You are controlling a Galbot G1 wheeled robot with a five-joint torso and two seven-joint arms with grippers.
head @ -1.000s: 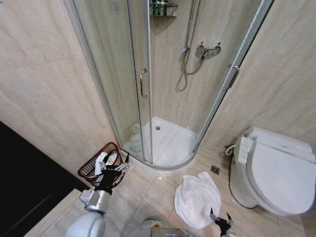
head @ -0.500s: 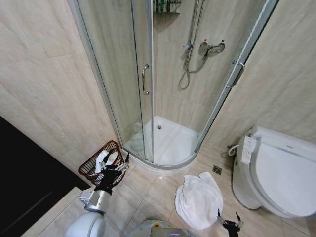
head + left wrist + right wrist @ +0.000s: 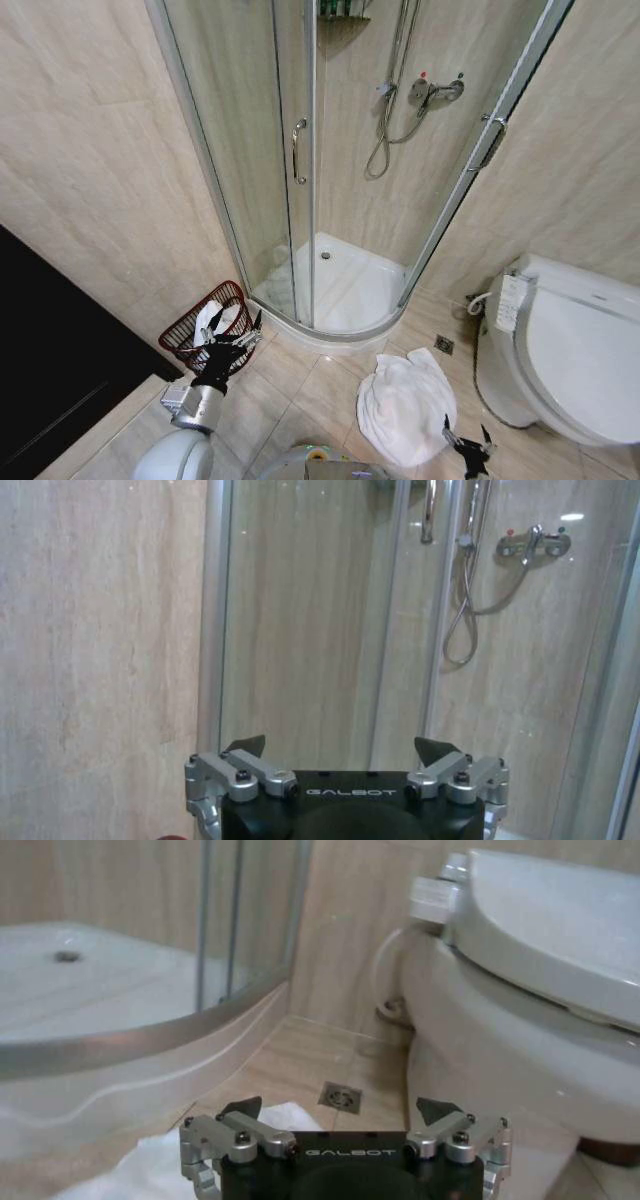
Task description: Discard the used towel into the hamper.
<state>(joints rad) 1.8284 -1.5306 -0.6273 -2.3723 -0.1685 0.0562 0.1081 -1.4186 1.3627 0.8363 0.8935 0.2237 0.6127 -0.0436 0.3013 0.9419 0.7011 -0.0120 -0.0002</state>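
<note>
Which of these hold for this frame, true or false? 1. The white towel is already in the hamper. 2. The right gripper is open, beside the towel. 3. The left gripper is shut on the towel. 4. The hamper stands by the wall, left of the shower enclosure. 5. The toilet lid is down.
1. False. The white towel lies crumpled on the floor tiles between the shower enclosure and the toilet, apart from the hamper.
2. True. The right gripper is open at the towel's edge, holding nothing.
3. False. The left gripper is open and empty, over the hamper.
4. True.
5. True.
</note>
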